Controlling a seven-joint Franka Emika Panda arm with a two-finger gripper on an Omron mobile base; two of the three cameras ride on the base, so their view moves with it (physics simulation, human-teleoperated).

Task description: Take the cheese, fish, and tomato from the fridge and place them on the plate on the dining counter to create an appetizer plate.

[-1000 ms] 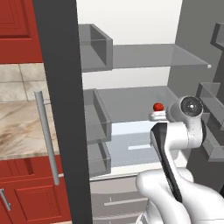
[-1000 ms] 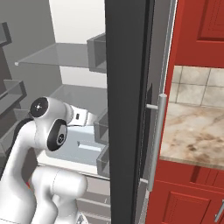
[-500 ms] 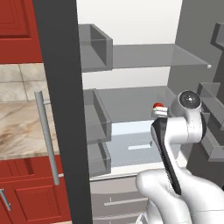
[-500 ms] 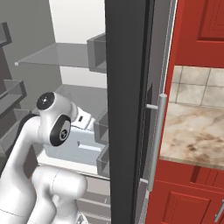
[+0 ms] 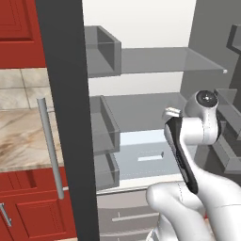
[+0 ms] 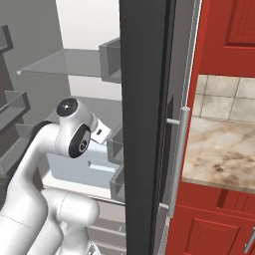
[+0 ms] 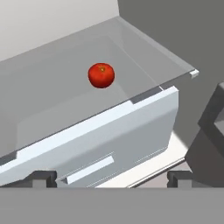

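The tomato [image 7: 101,75], a round glossy red ball, rests on a glass shelf [image 7: 144,57] inside the open fridge [image 5: 141,94]. In the hand view it lies ahead of my gripper [image 7: 111,178], well beyond the fingertips [image 7: 43,177], and nothing sits between the jaws, which stand wide open. In the left base view my arm [image 5: 188,141] reaches into the fridge at middle-shelf height and covers the tomato. The cheese, the fish, the plate and the dining counter are out of view.
A pale drawer front [image 7: 109,131] runs just below the tomato's shelf. The dark fridge door [image 5: 63,117] with its silver bar handle [image 5: 52,150] stands open at the left. Grey door bins [image 5: 230,122] are at the right. Red cabinets [image 5: 28,207] and a marbled top [image 5: 19,136] flank the fridge.
My hand has moved further in toward the middle shelf. It now covers the tomato in the left base view. The jaws have stayed open.
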